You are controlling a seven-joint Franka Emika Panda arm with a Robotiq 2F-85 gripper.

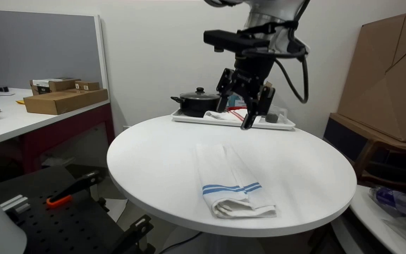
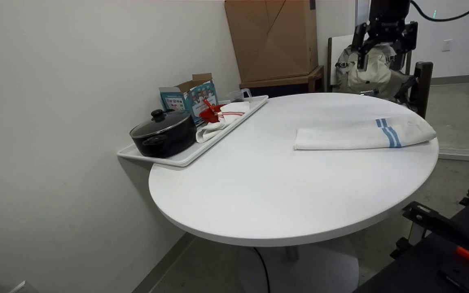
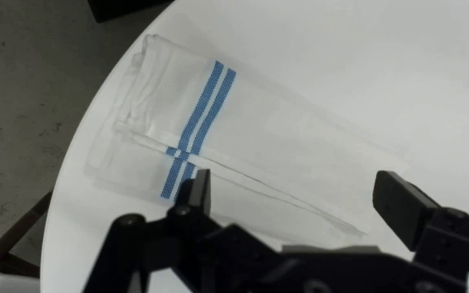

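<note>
A white towel with blue stripes (image 1: 220, 169) lies folded in a long strip on the round white table (image 1: 146, 158). In an exterior view its striped end (image 2: 391, 132) reaches close to the table's rim. My gripper (image 1: 235, 112) hangs in the air above the table, apart from the towel. Seen from the wrist, the gripper (image 3: 295, 197) stands wide open with nothing between its fingers. The towel (image 3: 283, 130) shows beneath it, with one layer folded over along its length; the left finger (image 3: 200, 191) covers part of the blue stripes.
A white tray (image 2: 191, 156) at the wall side carries a black lidded pot (image 2: 163, 134), a teal box (image 2: 202, 99), a red item (image 2: 210, 114) and a red-striped cloth (image 2: 234, 110). A backpack (image 2: 367, 77) rests on a chair. Large cardboard boxes (image 1: 386, 77) stand beside the table.
</note>
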